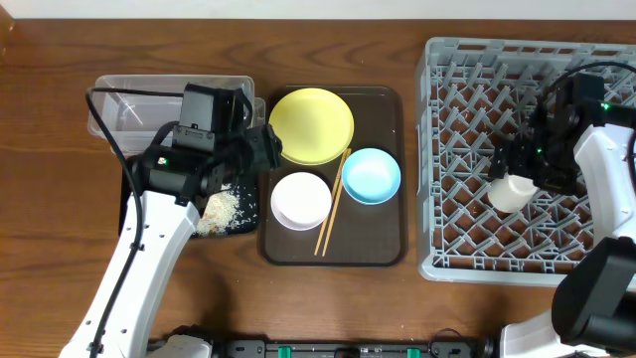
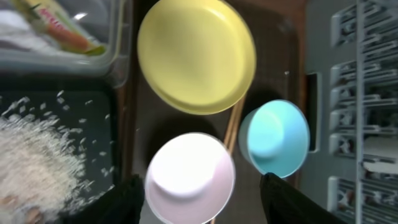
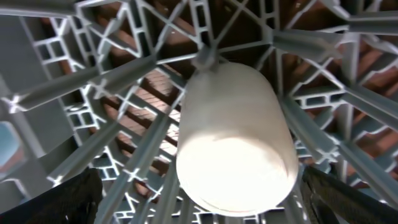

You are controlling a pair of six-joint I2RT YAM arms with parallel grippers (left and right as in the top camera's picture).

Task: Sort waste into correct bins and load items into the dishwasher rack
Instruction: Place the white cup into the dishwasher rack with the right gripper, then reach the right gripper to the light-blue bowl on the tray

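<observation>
Standing upside down on the rack [image 1: 467,60], at 3 o'clock of the table, the cup [image 3: 233,137] sits btw. the wide-open fingers of the right claw [image 3: 205,186] w/ gaps both sides, so nothing is held. I think the grid keeps it from tipping. The left claw [image 2: 202,186] hangs open & empty, aimed at the white bowl [image 1: 301,199] at 6 o'clock of the yellow plate [image 1: 311,124], prob. to grab its rim. Rice [image 1: 221,211] sits in the black tray [image 1: 248,221] at 9 o'clock of that bowl.

Yellow plate [image 1: 311,124], light blue bowl [image 1: 372,175], white bowl [image 1: 301,199], pale cup [image 1: 510,192], white rice [image 1: 219,211] on a black tray [image 1: 245,209], grey rack [image 1: 467,60].
</observation>
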